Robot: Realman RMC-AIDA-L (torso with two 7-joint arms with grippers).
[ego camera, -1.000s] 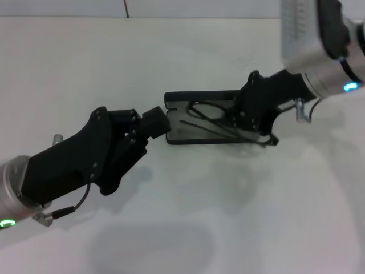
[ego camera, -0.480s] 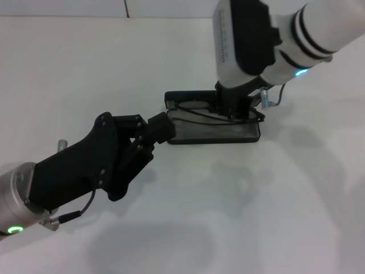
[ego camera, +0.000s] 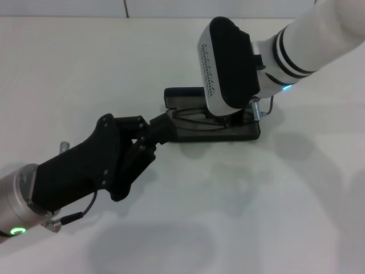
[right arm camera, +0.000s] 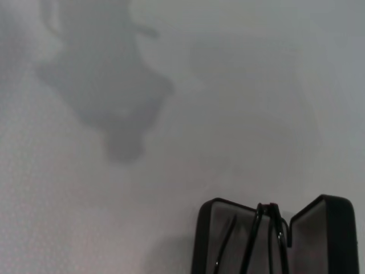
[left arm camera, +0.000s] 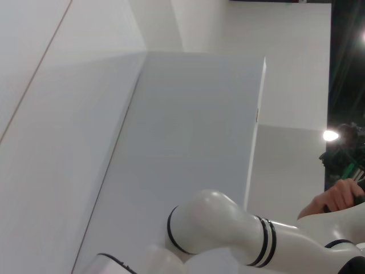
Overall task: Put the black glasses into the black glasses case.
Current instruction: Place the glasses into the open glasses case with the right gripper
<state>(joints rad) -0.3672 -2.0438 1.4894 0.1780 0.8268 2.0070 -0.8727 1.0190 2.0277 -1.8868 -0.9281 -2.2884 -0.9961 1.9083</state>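
At the open black glasses case's [ego camera: 228,132] left edge, left gripper [ego camera: 162,127] closed in the air high above it; black glasses [right arm camera: 259,240] inside.

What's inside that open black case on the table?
The black glasses lie inside the black glasses case, frame and thin arms showing on its grey lining. The right arm covers the rest from above, so how they are seated is hidden.

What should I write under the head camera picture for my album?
Left claw hovers above the open black glasses case while the right arm lowers black glasses inside.
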